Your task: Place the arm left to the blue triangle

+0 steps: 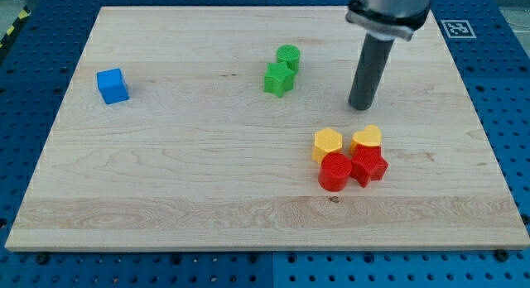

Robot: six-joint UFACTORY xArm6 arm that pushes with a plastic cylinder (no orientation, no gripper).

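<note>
A blue block (112, 85), which looks like a cube, sits near the board's left side, toward the view's top. No blue triangle can be made out. My tip (361, 106) rests on the board right of centre, far to the right of the blue block. It stands just above the yellow and red cluster and right of the green blocks.
A green cylinder (288, 56) touches a green star (278, 79) at top centre. Two yellow blocks (327, 143) (366, 139), a red cylinder (335, 172) and a red star (369, 165) cluster at lower right. The wooden board (166, 197) lies on a blue pegboard.
</note>
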